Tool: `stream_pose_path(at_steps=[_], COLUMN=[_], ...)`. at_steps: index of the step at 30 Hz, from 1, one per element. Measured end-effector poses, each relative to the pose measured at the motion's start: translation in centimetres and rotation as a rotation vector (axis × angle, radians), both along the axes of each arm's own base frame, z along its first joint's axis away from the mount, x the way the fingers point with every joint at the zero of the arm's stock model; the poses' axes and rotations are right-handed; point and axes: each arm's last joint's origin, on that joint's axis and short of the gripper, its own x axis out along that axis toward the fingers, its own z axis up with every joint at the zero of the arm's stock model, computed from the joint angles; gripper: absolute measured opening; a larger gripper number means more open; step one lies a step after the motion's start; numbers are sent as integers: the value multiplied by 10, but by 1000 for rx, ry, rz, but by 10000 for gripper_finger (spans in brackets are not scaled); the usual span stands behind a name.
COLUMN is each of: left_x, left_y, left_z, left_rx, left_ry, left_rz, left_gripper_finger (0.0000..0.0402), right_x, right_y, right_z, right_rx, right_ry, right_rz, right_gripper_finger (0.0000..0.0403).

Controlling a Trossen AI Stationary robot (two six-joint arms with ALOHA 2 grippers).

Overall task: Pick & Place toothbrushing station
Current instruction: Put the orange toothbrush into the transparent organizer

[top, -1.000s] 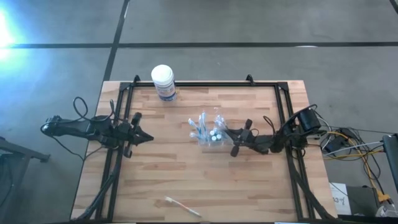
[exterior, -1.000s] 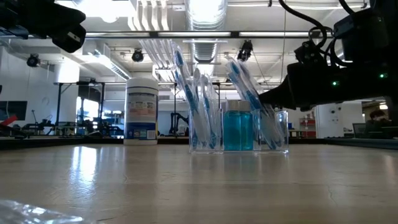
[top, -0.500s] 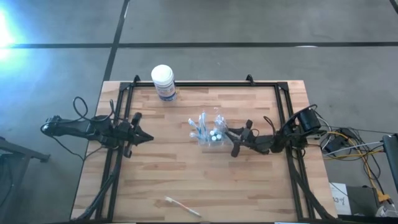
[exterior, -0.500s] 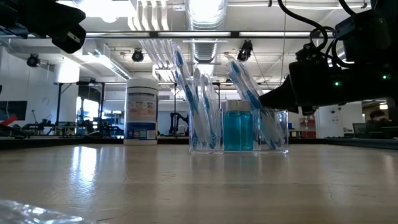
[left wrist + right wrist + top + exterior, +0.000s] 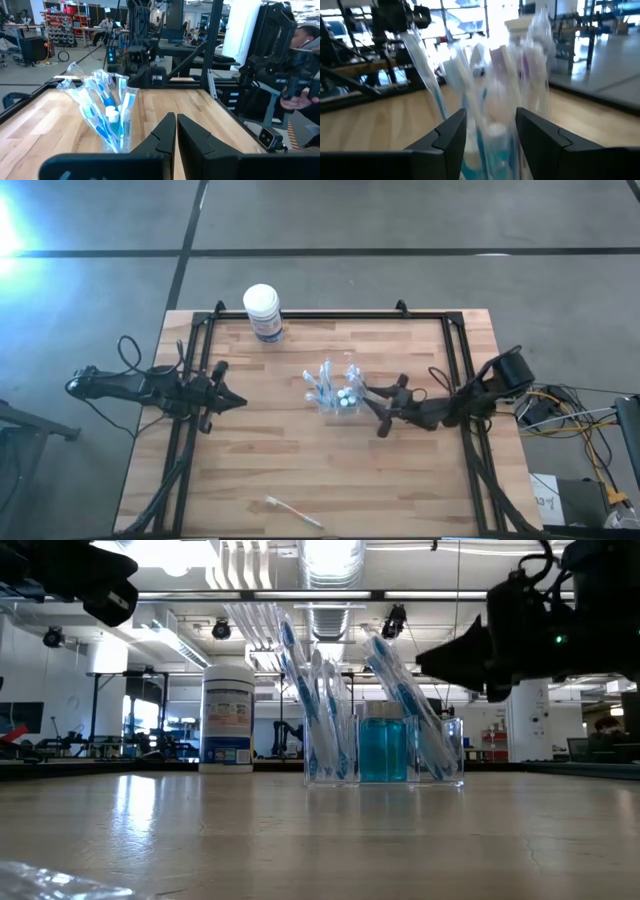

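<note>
Right gripper [image 5: 368,400]: fingers apart, standing just off the 3 o'clock side of the toothbrushing station [image 5: 336,394] and well above the table; nothing is clamped. In the right wrist view the two dark fingers [image 5: 451,136] frame the holder with a gap on either side, touching neither wall as far as can be told.

The station stands upright near the middle of the wooden table [image 5: 300,460], loaded with wrapped toothbrushes leaning outward and a blue-filled compartment at its centre.

Handling assessment: the holder is thin clear plastic, likely light, rigid and slick, with a tall load that makes it top-heavy. A hard squeeze could crack or flex the wall; a loose one could let it slide or tip. The soundest hold appears to be low across the narrow walls, below the brush heads, clear of the crinkly wrappers.

Right arm: reaches in well above the table from the 3 o'clock edge, forearm nearly level, wrist pointed toward 9 o'clock.

Left gripper [image 5: 232,401]: fingers together, empty, parked at the 9 o'clock side, pointing toward the station, well apart from it.

A white tub [image 5: 263,311] sits at the 11 o'clock corner; a loose toothbrush [image 5: 293,512] lies near the 6 o'clock edge.
</note>
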Motion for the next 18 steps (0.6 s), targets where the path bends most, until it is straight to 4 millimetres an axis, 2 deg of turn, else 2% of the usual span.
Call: stream_pose_path(at_steps=[6,13,18], left_x=[0,0,0], left_y=[0,0,0], left_z=[-1,-3,-3], left_rx=[-2,0,-31], left_ry=[7,28,36], left_rz=[-2,-3,3], left_gripper_finger=[21,21,21], right_x=[-5,-7,2], right_y=[8,27,41], right_z=[24,50,74], right_rx=[-61,-128,-101], right_ry=[-65,-55,6], right_rz=[33,113,162], right_gripper_finger=[169,167,139])
